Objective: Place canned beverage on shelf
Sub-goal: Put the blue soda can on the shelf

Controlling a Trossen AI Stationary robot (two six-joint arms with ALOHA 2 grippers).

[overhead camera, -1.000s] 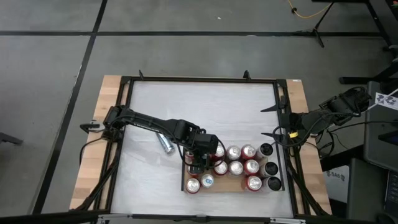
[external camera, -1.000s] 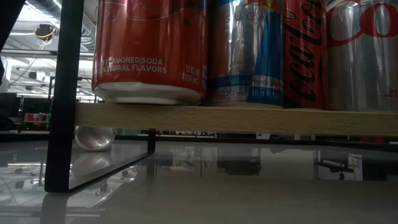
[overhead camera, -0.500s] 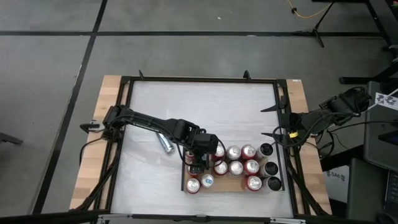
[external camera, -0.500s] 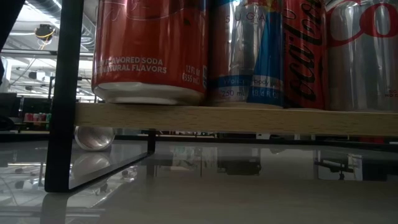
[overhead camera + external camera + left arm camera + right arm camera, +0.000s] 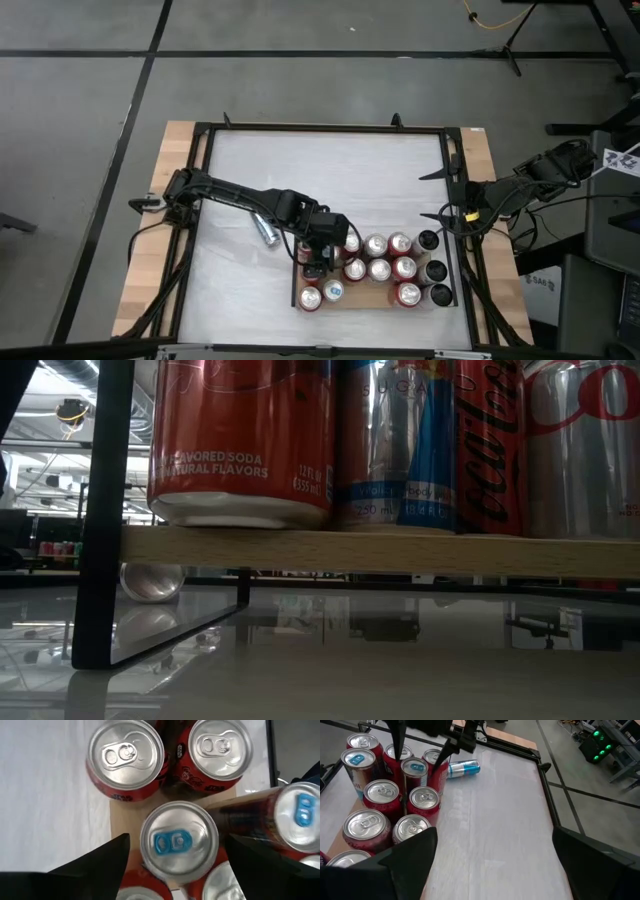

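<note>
The shelf [image 5: 372, 297], a light wooden board with black end rails, lies at the table's near side and holds several upright cans. A slim can with a blue tab [image 5: 178, 842] stands upright on the board near its left end. My left gripper [image 5: 178, 839] hangs over this can from above, open, with one finger on each side and a gap showing at both. The right wrist view shows the same fingers flanking that can [image 5: 413, 767]. My right gripper [image 5: 428, 196] waits open at the table's right edge with nothing between its fingers.
One more can [image 5: 265, 230] lies on its side on the white tabletop, left of and beyond the shelf. It also shows under the board in the low view [image 5: 152, 580]. Red cans [image 5: 125, 760] crowd close around the slim one. The table's far half is bare white top [image 5: 320, 170].
</note>
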